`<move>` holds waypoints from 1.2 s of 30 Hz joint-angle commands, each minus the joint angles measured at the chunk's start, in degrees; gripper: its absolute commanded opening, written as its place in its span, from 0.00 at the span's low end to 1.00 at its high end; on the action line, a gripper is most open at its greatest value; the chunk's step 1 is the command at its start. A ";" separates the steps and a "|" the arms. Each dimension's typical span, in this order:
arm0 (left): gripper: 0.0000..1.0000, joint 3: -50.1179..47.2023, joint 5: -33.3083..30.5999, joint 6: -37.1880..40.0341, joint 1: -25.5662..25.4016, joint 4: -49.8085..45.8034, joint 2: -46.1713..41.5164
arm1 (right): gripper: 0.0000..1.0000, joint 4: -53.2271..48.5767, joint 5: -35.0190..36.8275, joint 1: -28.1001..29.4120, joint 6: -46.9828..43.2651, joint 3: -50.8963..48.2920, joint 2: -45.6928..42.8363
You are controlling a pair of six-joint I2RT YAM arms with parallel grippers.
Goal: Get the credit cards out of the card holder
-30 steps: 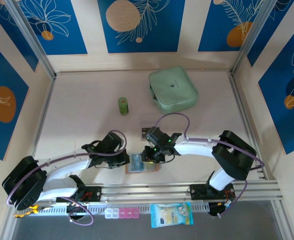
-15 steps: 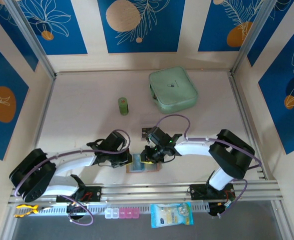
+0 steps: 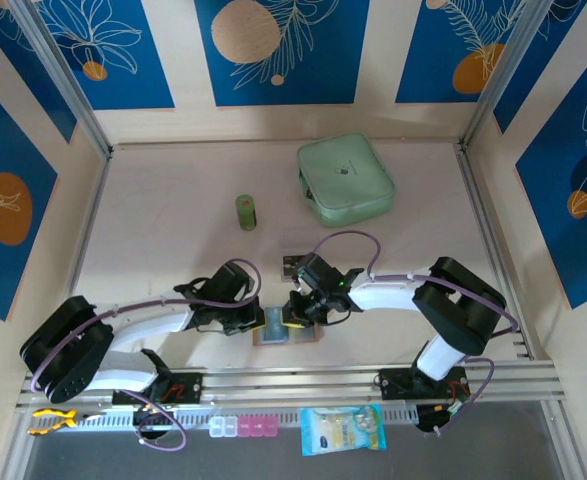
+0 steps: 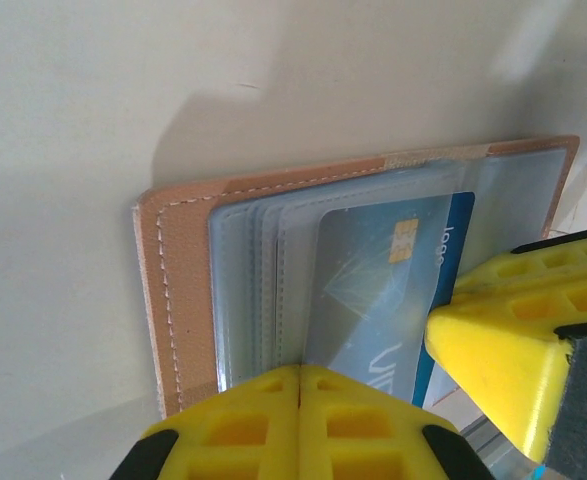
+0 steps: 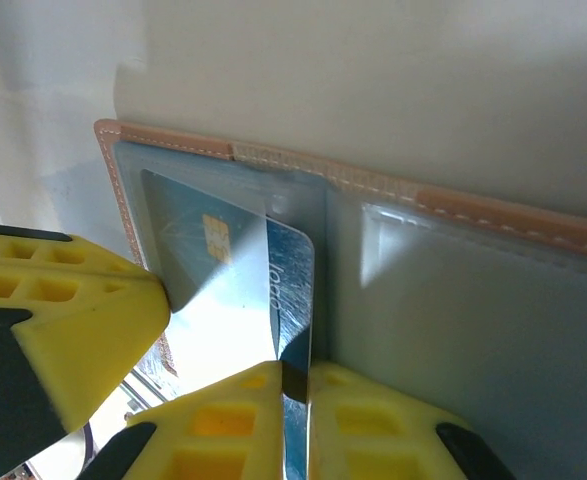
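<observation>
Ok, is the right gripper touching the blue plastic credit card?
Touching. The right wrist view shows the right gripper closing on the blue plastic credit card at its edge.

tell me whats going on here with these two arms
The card holder lies open and flat. The left tool is shut and presses on the holder's near edge, seemingly to steady it. The right tool is closing on the edge of a blue card. That card sits mostly inside a clear slot and is not yet pulled out.
</observation>
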 commanded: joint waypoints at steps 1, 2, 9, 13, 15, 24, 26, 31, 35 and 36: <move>0.00 -0.28 -0.89 1.35 -0.02 -2.82 1.38 | 0.11 -0.05 -0.59 -0.36 0.61 -1.59 -1.09; 0.00 -0.27 -0.99 1.34 -0.01 -2.90 1.39 | 0.11 -0.24 -0.47 -0.47 0.57 -1.79 -1.59; 0.00 -0.35 -1.25 1.57 0.01 -3.36 1.34 | 0.10 -2.18 0.46 -1.39 -0.13 -3.53 -4.49; 0.00 -0.41 -1.34 1.63 -0.03 -3.53 1.21 | 0.09 -3.69 0.76 -2.04 -0.79 -4.15 -6.03; 0.00 -0.50 -1.33 1.56 0.00 -3.35 1.27 | 0.09 -4.21 0.78 -2.56 -1.14 -4.45 -7.16; 0.01 -0.06 -0.79 1.39 -0.02 -2.82 1.06 | 0.13 -2.34 -2.72 -3.55 -2.13 -4.00 -7.41; 0.03 0.54 -0.62 1.52 -0.04 -2.89 0.68 | 0.16 -0.10 -3.67 -3.24 -1.49 -4.19 -6.34; 0.03 2.21 -0.73 2.00 -0.02 -4.29 -0.23 | 0.16 4.37 -5.09 -2.32 -0.32 -3.90 -4.49; 0.02 2.19 -0.69 2.20 0.01 -4.39 0.23 | 0.16 5.19 -5.29 -1.80 -0.41 -2.72 -2.15; 0.02 1.93 -0.64 2.10 -0.02 -4.25 0.34 | 0.16 5.60 -5.44 -1.78 -0.29 -2.73 -1.56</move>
